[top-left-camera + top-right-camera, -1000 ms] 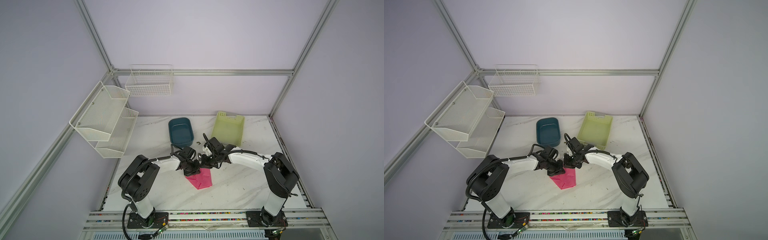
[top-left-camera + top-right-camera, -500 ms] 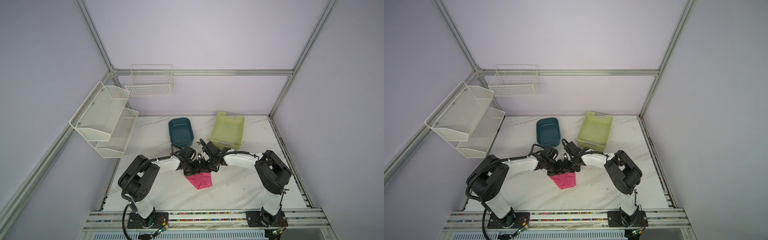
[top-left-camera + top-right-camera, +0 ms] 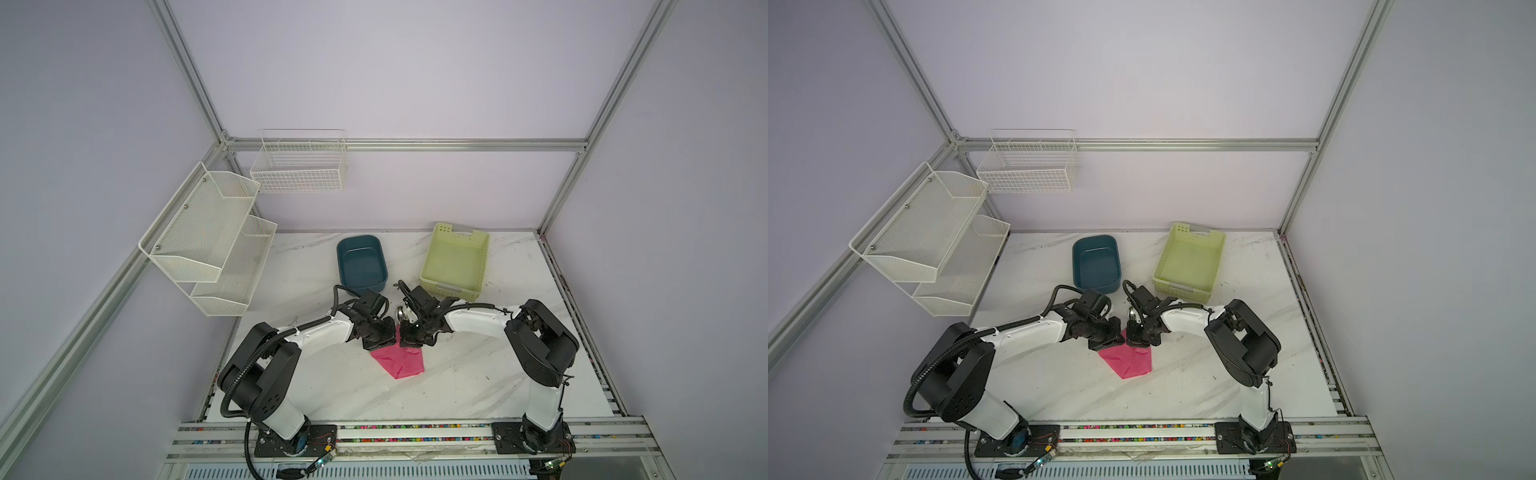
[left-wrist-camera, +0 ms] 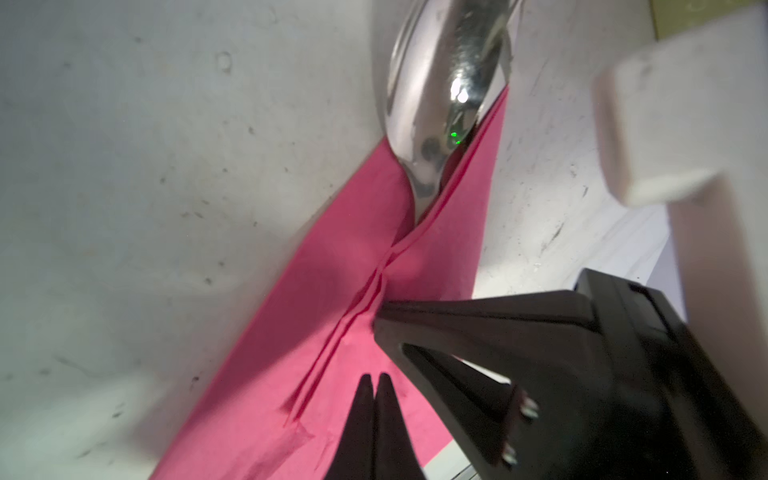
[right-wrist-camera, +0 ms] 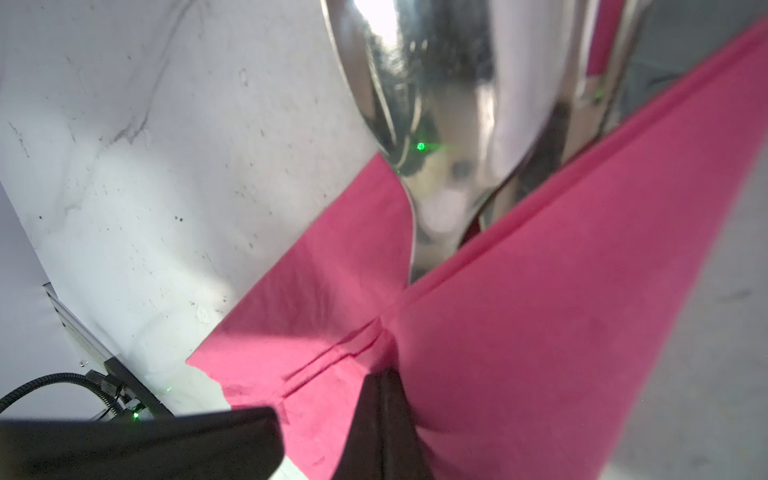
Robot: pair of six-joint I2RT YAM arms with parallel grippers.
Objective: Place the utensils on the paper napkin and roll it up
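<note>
Pink paper napkin [image 3: 401, 361] [image 3: 1129, 360] [image 4: 353, 291] [image 5: 540, 332] lies on the near-middle of the table [image 3: 457, 374]. It is thin and matte, folded over into a rough wedge with layered creased edges. Shiny rounded metal spoon [image 3: 400, 311] [image 3: 1133, 312] [image 4: 440, 95] [image 5: 436, 104] bowl sticks out of the far end of the fold. The handles are hidden inside the paper. More polished metal shows next to it in the right wrist view, but which piece it is cannot be told.

Left hand [image 3: 381, 344] [image 3: 1105, 343] [image 4: 375, 384] has its black tapered fingers pressed together, tips raised a little above the napkin by the crease. Right hand [image 3: 411, 343] [image 3: 1140, 341] [image 5: 382, 384] is likewise pinched closed, tips against the fold. The two hands are just beside each other.

The table is white marble-look, scuffed and speckled. Behind stand a smooth dark teal tub [image 3: 361, 266] and a pale green perforated plastic basket [image 3: 455, 266]. White mesh shelves [image 3: 208, 245] and a wire basket [image 3: 299, 166] hang on the walls.
</note>
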